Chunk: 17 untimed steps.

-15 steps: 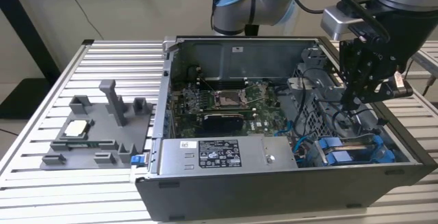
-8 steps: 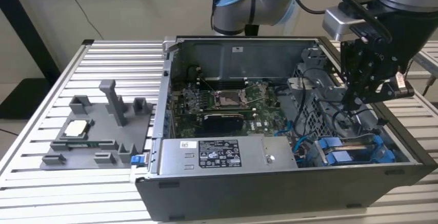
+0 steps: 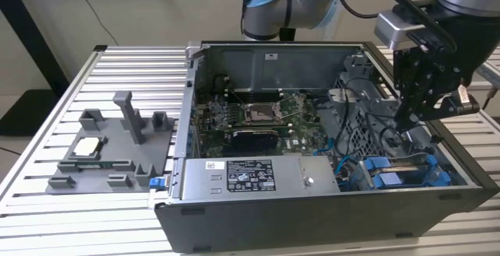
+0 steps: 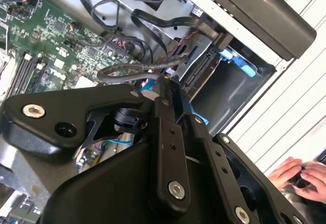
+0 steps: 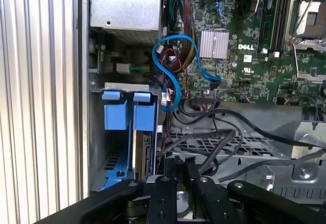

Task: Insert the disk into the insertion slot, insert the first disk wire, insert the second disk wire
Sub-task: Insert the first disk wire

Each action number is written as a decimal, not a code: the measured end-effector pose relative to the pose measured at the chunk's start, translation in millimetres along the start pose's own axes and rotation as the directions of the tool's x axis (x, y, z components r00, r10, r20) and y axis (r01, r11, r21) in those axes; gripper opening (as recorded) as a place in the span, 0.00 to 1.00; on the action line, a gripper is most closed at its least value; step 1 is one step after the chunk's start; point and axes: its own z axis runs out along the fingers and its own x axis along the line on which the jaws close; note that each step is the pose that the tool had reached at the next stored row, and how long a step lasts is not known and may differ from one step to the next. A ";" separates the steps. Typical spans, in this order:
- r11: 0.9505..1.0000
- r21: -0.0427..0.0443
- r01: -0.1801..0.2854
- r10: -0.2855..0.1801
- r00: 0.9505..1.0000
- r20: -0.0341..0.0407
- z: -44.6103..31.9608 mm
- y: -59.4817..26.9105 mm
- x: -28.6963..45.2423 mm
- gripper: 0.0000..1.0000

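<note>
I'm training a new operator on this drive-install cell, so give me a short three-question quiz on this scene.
1. True or false: blue carrier frames sit in the drive bay of the computer case.
2. In the exterior view, the gripper hangs over which end of the case? A left, B middle, C right.
3. Fill in: the looped cable beside the silver heatsink on the motherboard is ____ in colour.
Key: 1 true; 2 C; 3 blue.

PC case (image 3: 312, 221) on table (image 3: 125, 62) | jig tray (image 3: 109, 156) beside it, the exterior view's left | disk (image 3: 388, 180) in insertion slot (image 3: 410, 165), the exterior view's right
</note>
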 end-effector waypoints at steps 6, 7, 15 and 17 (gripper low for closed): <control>1.000 -0.001 0.000 0.000 1.000 -0.004 0.6 -1.6 0.8 0.19; 1.000 -0.001 0.000 0.000 1.000 -0.003 0.7 -1.7 0.8 0.19; 1.000 -0.001 0.000 0.000 1.000 -0.005 2.0 -2.1 1.0 0.19; 1.000 -0.001 0.001 -0.001 1.000 -0.005 2.5 -2.2 1.1 0.19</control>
